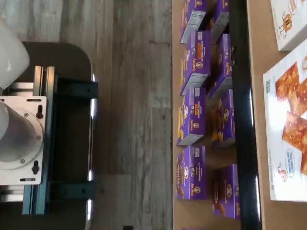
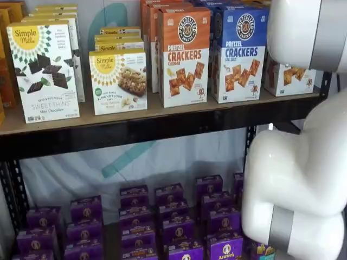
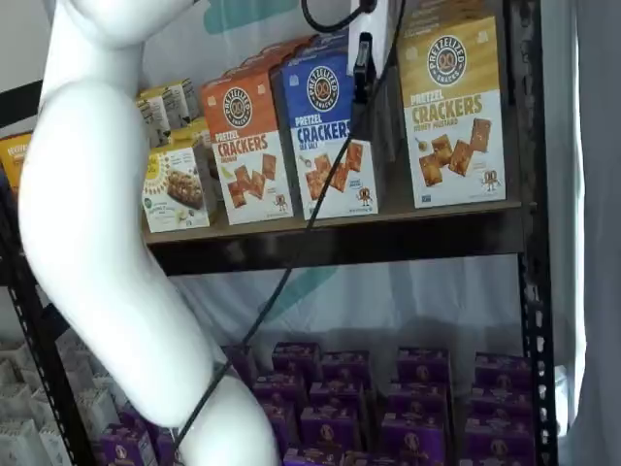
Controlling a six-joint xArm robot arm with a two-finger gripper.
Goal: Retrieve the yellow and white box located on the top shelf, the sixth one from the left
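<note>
The yellow and white box (image 3: 451, 107) stands upright at the right end of the top shelf (image 3: 388, 238), next to the black upright. In a shelf view only its white lower part (image 2: 293, 78) shows behind my arm. My gripper (image 3: 363, 78) hangs from the view's upper edge, in front of the blue box and left of the yellow and white box. Only one black finger shows, side-on, with a cable beside it. The wrist view shows a white box front with brown crackers (image 1: 288, 124); its upper half is cut off, so I cannot tell which box it is.
An orange-topped cracker box (image 3: 247, 146) and a blue cracker box (image 3: 325, 126) stand left of the yellow one. Simple Mills boxes (image 2: 46, 70) stand further left. Purple boxes (image 2: 173, 227) fill the lower shelf. My white arm (image 2: 303, 179) covers the right of a shelf view.
</note>
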